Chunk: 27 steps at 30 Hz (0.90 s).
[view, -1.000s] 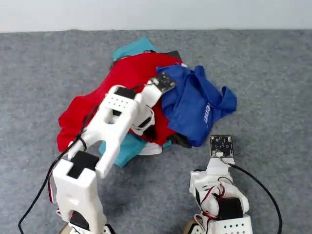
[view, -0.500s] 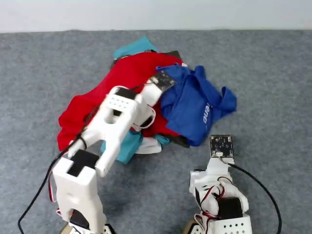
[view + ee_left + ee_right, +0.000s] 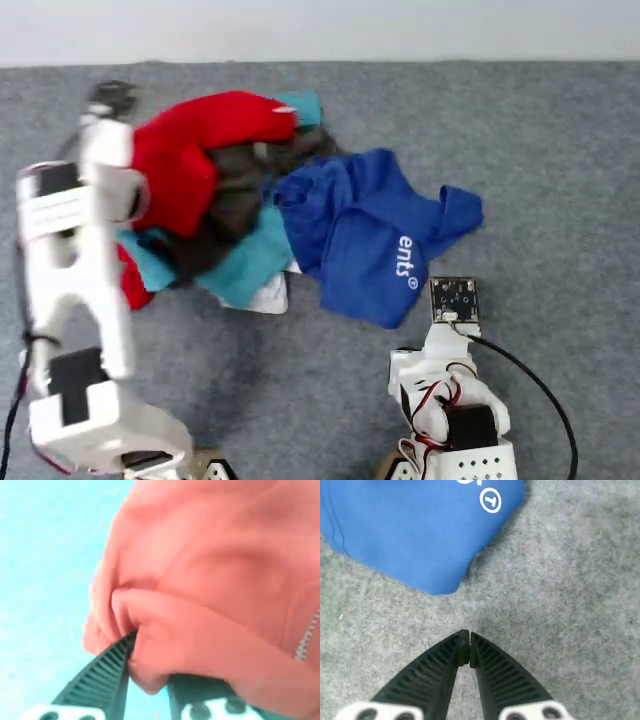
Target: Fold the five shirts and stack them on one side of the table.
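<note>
since a second ago the red shirt [image 3: 195, 150] has been hauled off the middle of the pile toward the far left, and the left arm [image 3: 70, 250] has swung from the centre to the left edge with it. the blue shirt [image 3: 365, 235] has slid and opened out, and now lies right of centre.

the left gripper [image 3: 152, 662] is clamped on a bunched fold of the red shirt, which hangs lifted and humped. the likely aim is to peel one garment free so it can be laid flat alone. under and beside it sit a dark shirt [image 3: 235, 200] and a teal shirt [image 3: 245, 265], both crumpled and overlapping, with a corner of a white shirt [image 3: 265, 297] poking out at the near side. the dark shirt seems to have been dragged along. nothing is folded yet, and no stack has been started.

the right gripper [image 3: 466, 647] is closed on nothing, poised over bare grey table [image 3: 560, 150] just near of the blue shirt's hem, and the right arm [image 3: 450, 400] is tucked at the near edge.
</note>
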Each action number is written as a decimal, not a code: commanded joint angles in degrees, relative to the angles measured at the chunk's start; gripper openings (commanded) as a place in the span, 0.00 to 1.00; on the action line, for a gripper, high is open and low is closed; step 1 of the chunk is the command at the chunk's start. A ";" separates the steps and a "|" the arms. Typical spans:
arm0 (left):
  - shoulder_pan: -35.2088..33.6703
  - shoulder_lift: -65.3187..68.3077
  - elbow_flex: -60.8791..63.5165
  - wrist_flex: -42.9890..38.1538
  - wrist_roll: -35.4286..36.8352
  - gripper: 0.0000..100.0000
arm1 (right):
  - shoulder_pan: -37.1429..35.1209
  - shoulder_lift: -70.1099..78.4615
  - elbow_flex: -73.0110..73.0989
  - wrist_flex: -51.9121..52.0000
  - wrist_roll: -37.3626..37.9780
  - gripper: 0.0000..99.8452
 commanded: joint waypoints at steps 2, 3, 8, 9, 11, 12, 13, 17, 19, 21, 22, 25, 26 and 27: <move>-13.45 -6.68 -1.98 -0.18 -3.96 0.01 | -0.31 -0.48 0.88 0.13 -0.53 0.01; -15.91 -7.30 -1.98 -0.62 -4.75 0.01 | -0.31 -0.48 0.88 0.13 -0.53 0.01; -27.25 -9.32 -1.98 -6.07 -8.26 0.01 | -0.31 -0.48 0.88 0.13 -0.53 0.01; -29.01 -9.58 -1.89 -7.03 -8.97 0.01 | -0.31 -0.48 0.88 0.13 -0.53 0.01; -31.74 -9.67 -1.89 -8.70 -10.37 0.01 | -0.31 -0.48 0.88 0.13 -0.53 0.01; -32.97 -9.67 -1.89 -9.58 -10.73 0.01 | -0.31 -0.48 0.88 0.13 -0.53 0.01; -34.11 -9.67 -1.89 -10.64 -10.90 0.01 | -0.31 -0.48 0.88 0.13 -0.53 0.01; -36.92 -9.67 -2.07 -12.40 -10.90 0.01 | -0.31 -0.48 0.88 0.13 -0.53 0.01; -36.92 -9.67 -1.98 -12.31 -10.90 0.01 | -0.31 -0.48 0.88 0.13 -0.53 0.01; -36.57 -9.67 -2.15 -10.64 -10.90 0.02 | -0.31 -0.48 0.88 0.13 -0.53 0.01; -36.48 -9.93 -2.33 -9.23 -11.16 0.03 | -0.31 -0.48 0.88 0.13 -0.53 0.01; -36.75 -12.75 -3.12 -4.04 -15.03 0.14 | -0.31 -0.48 0.88 0.13 -0.53 0.01; -36.92 -14.15 -3.30 -2.64 -15.12 0.19 | -0.31 -0.48 0.88 0.13 -0.53 0.01; -36.92 -15.82 -3.30 -1.49 -14.51 0.23 | -0.31 -0.48 0.88 0.13 -0.53 0.01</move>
